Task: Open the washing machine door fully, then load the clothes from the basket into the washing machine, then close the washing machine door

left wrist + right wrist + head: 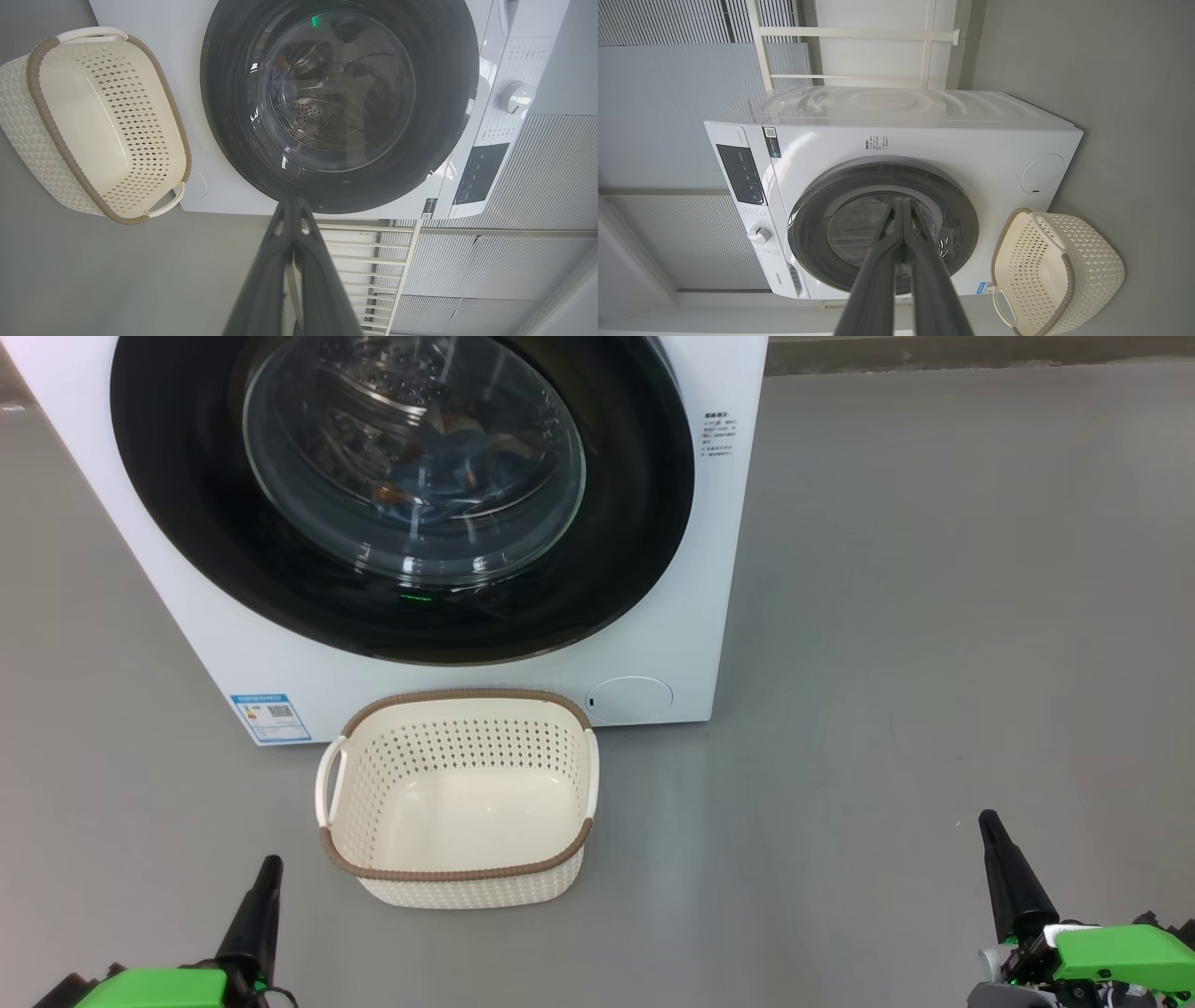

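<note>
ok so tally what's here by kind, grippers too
washing machine: 1
basket: 1, empty
grippers: 2, left gripper and right gripper, jaws shut
clothes in the washing machine: cannot count
total: 4 plus the clothes

My right gripper (901, 205), fingers pressed together, points at the washing machine door (817, 242), shut flush against the white washing machine (924, 135). The basket (1092, 275) stands on the grey floor (1134, 93) just beside the machine's front, near its round filter cover (1042, 173).
</note>
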Controlling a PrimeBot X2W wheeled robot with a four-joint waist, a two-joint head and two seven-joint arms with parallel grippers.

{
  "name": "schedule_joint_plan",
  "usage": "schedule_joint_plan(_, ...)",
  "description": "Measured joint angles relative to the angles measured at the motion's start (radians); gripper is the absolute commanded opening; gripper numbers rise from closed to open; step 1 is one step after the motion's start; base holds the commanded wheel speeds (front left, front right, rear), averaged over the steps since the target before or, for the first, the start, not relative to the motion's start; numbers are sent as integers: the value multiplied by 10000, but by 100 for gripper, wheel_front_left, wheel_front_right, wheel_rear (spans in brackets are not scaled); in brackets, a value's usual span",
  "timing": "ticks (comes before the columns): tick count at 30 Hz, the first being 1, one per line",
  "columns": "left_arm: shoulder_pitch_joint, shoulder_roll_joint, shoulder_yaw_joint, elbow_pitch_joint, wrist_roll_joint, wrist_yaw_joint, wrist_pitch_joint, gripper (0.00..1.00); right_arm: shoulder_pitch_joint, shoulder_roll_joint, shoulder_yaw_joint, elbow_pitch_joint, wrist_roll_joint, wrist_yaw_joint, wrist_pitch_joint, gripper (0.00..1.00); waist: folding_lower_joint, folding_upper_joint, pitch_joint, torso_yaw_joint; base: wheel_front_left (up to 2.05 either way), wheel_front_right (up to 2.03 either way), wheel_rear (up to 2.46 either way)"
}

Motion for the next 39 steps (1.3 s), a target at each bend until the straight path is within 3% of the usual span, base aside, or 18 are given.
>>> schedule_joint_plan(39, 0, 0, 4, 0, 0, 0, 0, 0, 0, 0, 0, 0, 0, -2, 0, 0, 0, 1, 0, 0, 0, 0, 0)
